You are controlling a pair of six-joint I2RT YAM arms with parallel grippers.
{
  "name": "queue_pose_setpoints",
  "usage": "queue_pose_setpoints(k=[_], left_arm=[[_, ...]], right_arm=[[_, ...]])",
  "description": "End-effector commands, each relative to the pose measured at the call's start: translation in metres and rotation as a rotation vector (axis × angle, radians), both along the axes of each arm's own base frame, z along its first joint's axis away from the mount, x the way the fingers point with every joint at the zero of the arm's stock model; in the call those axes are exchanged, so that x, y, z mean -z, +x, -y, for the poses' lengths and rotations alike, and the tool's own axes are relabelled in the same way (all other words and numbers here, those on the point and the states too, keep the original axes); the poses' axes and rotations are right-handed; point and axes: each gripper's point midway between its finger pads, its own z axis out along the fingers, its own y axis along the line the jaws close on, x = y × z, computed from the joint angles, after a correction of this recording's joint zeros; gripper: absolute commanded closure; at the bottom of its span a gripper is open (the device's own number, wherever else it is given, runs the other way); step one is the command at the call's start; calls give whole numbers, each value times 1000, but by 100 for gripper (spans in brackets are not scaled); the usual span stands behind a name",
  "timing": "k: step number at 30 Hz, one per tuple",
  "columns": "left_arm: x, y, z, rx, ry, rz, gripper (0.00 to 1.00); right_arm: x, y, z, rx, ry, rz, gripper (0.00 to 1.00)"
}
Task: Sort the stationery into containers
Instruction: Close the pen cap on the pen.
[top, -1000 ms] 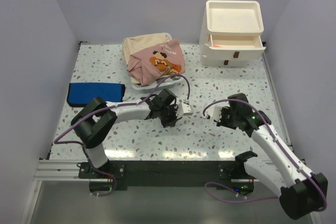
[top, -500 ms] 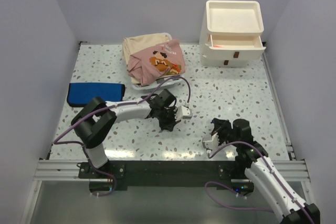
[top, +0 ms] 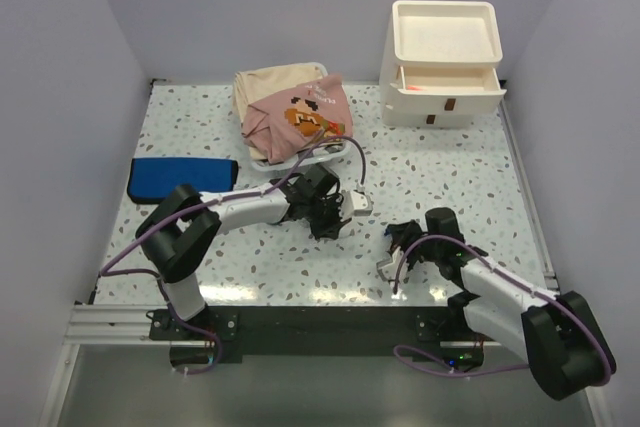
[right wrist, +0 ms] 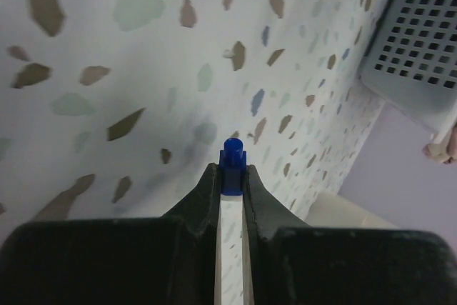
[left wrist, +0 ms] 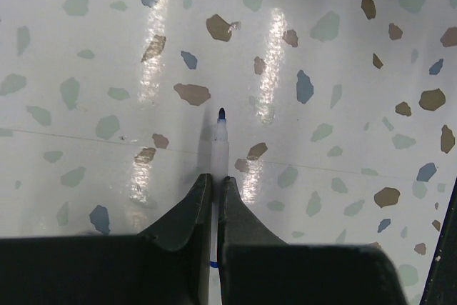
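My left gripper (top: 328, 223) is low over the middle of the table, shut on a slim white pen (left wrist: 220, 141) with a dark blue tip; in the left wrist view the pen sticks out past the fingertips (left wrist: 215, 178) over the speckled tabletop. My right gripper (top: 398, 239) is near the front middle right, shut on a white pen with a blue end (right wrist: 232, 156); its jaws close on the blue part (right wrist: 231, 173). The cream-white drawer unit (top: 445, 62) stands at the back right, its top drawer (top: 448, 80) pulled out a little with a small orange-red item inside. Other stationery is out of view.
A clear basket of pink and beige clothes (top: 295, 117) sits at the back middle; its grid wall shows in the right wrist view (right wrist: 421, 26). A flat blue pouch (top: 183, 179) lies at the left. Purple walls close in on three sides.
My right arm has moved from the middle right toward the middle and folded low, the pen still in its jaws. My left gripper has shifted slightly with its pen.
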Motion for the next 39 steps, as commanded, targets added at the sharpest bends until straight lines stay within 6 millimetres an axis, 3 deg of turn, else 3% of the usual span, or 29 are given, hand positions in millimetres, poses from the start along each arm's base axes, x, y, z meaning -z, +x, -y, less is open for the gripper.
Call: queue_pose_setpoints(k=[1,3,9,16,21,30,34,39], left_arm=[[-34,24,24,-34,-102,78,100],[-36,27,26,-45,-110,83,100],[-43,42,42,-78,-158,85,100],[-43,50,51,-119,-181,35,100],[-39,60,48,-156,-162,53,100],[-34,73,34,-238,-100,95,100],[-45,89,24,-303,-71,185,100],[-65,94,21,-315,-76,216,100]], right_arm=[[-47,29,-32,-50,148,136,100],[-56,32,-40,-63,181,164,100],[-55,32,-56,-46,200,134,100],[-61,59,-67,107,194,108,100],[-62,70,-69,206,182,96,100],[-65,70,-60,276,196,113,100],[-72,71,-53,352,210,175,100],[-91,64,-61,388,245,267,100]])
